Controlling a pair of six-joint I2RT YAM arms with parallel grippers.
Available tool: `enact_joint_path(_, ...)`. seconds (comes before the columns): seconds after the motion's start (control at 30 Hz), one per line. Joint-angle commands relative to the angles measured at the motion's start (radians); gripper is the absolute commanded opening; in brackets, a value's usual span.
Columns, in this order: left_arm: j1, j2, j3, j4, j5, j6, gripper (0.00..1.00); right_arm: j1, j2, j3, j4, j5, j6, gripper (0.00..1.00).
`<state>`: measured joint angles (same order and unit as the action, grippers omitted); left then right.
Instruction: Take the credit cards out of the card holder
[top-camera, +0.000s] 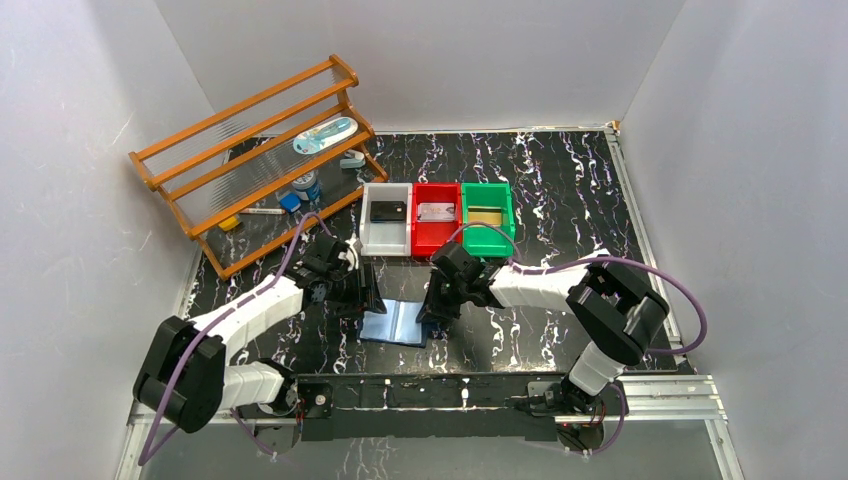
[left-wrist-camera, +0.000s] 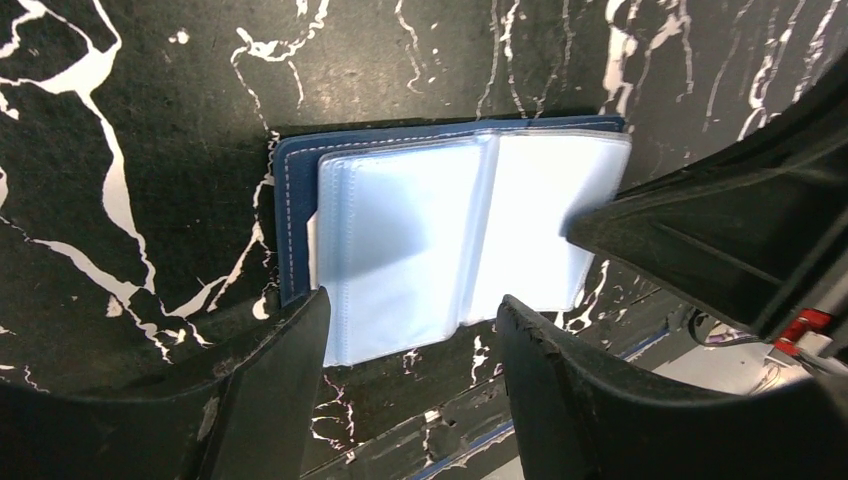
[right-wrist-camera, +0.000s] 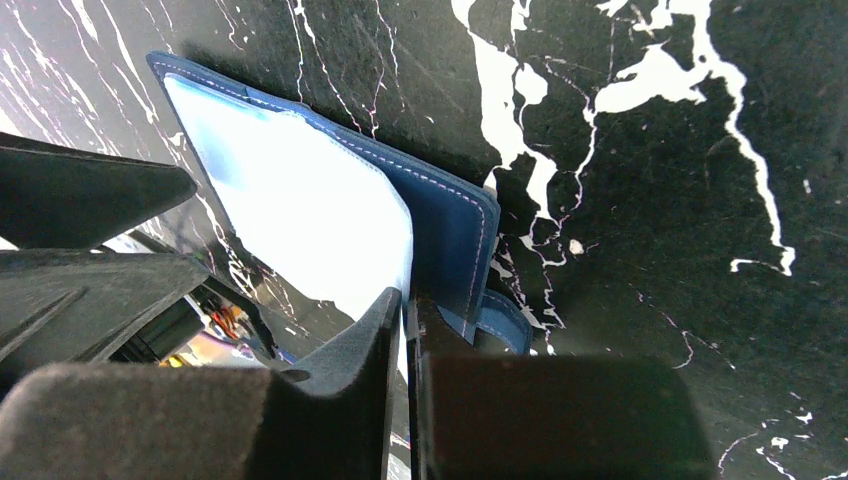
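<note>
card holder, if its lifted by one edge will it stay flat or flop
Probably flops: the card holder is a bifold lying open, hinged along its middle fold. Its clear plastic sleeves look glossy, so likely slippery to pinch. It looks thin, with no cards showing inside, so it is probably light and would slide easily on the table.

Plain white walls (top-camera: 430, 60) enclose a black, white-veined tabletop (top-camera: 570, 190); orange wooden rack (top-camera: 245, 108) at back left; light even.
</note>
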<state>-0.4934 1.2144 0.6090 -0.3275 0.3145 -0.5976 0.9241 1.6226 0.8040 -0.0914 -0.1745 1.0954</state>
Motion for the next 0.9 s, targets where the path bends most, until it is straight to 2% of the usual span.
enact_joint_path(0.0, -0.004, 0.037, 0.009, -0.034, 0.013, 0.015, 0.61, -0.002, -0.004, 0.026, -0.001, 0.005, -0.012, 0.16)
enact_joint_path(0.5, -0.052, 0.146, -0.011, -0.001, -0.001, 0.017, 0.59, -0.003, 0.015, 0.011, 0.057, -0.044, -0.011, 0.17)
enact_joint_path(0.57, -0.068, 0.182, -0.026, 0.116, 0.137, -0.028, 0.5, -0.004, 0.051, 0.009, 0.077, -0.072, -0.008, 0.16)
enact_joint_path(0.63, -0.072, 0.165, -0.041, 0.197, 0.196, -0.065, 0.43, -0.003, 0.061, 0.005, 0.079, -0.077, -0.007, 0.16)
enact_joint_path(0.73, -0.073, 0.179, -0.045, 0.261, 0.272, -0.09, 0.41, -0.002, 0.073, -0.005, 0.085, -0.084, 0.0, 0.16)
enact_joint_path(0.87, -0.072, 0.16, -0.041, 0.228, 0.22, -0.083, 0.17, -0.002, 0.056, -0.005, 0.07, -0.068, -0.003, 0.17)
